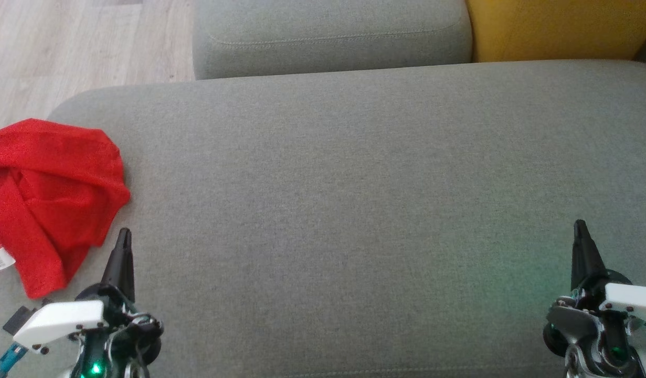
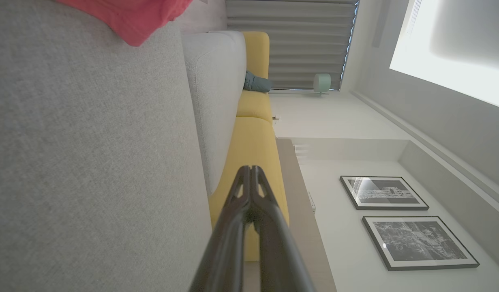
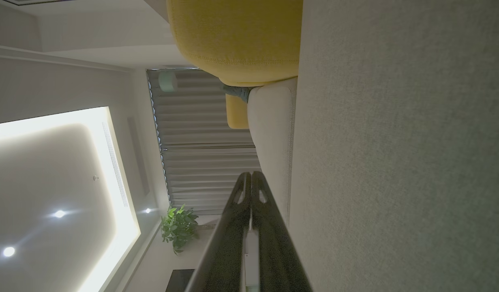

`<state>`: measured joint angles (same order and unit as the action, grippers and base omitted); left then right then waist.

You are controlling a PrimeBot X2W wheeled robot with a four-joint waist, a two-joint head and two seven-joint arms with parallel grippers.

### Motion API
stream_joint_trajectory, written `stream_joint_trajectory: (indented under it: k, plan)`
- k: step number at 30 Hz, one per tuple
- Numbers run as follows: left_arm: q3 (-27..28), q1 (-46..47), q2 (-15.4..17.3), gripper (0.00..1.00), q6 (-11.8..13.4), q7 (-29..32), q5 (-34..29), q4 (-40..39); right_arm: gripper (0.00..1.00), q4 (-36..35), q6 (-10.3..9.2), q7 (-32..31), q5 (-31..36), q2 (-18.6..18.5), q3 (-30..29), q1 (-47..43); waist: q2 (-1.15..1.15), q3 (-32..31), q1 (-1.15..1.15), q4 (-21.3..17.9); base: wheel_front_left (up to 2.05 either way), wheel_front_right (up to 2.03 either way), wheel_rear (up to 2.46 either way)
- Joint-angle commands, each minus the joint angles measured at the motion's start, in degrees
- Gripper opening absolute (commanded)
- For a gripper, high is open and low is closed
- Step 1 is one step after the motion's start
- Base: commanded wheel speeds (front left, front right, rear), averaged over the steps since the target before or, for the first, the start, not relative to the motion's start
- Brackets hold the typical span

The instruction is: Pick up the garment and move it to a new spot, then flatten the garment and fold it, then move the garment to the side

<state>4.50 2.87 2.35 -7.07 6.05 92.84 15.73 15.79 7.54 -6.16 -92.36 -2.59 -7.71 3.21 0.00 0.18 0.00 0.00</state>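
1 red garment [image 1: 50, 194] (mid-left of frame); 2 grippers: left gripper [image 1: 124, 232], right gripper [image 1: 580, 224]; 2 framed pics [image 2: 384, 192] [image 2: 419, 242]; 1 plant [image 3: 178, 227].

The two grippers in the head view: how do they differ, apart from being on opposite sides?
The left gripper sits close beside the red garment; the right gripper is far from it, over bare grey cushion. A green glow falls on the cushion beside the right gripper; no such glow shows on it beside the left gripper. Shared: both are shut, empty, fingers pointing up the view.
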Motion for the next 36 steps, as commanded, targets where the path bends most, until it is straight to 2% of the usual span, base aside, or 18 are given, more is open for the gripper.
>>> stream_joint_trajectory:
  k: [1, 24, 25, 36]
  plan:
    - [2.0, 3.3, 0.5, 0.0, -0.4, 0.4, -0.7, -1.7, 0.0, -1.8, -0.05, -0.3, 0.2, -0.3, 1.2, 3.0, 0.0, 0.0, 0.0, 0.0, 0.0, 0.0, 0.0]
    - [2.0, 3.3, 0.5, 0.0, -0.4, 0.4, -0.7, -1.7, 0.0, -1.8, -0.05, -0.3, 0.2, -0.3, 1.2, 3.0, 0.0, 0.0, 0.0, 0.0, 0.0, 0.0, 0.0]
    - [0.0, 0.0, 0.0, 1.0, 0.0, 0.0, 0.0, 0.0, 1.0, 0.0, 0.0, 0.0, 0.0, 0.0, 0.0, 0.0, 0.0, 0.0, 0.0, 0.0, 0.0, 0.0, 0.0]
    - [-1.2, -0.1, -0.1, 1.0, 0.0, -1.2, -0.5, 0.4, 1.0, 0.4, 0.0, 1.3, 1.1, -0.1, 1.5, -0.3, 0.0, 0.0, 0.0, 0.0, 0.0, 0.0, 0.0]
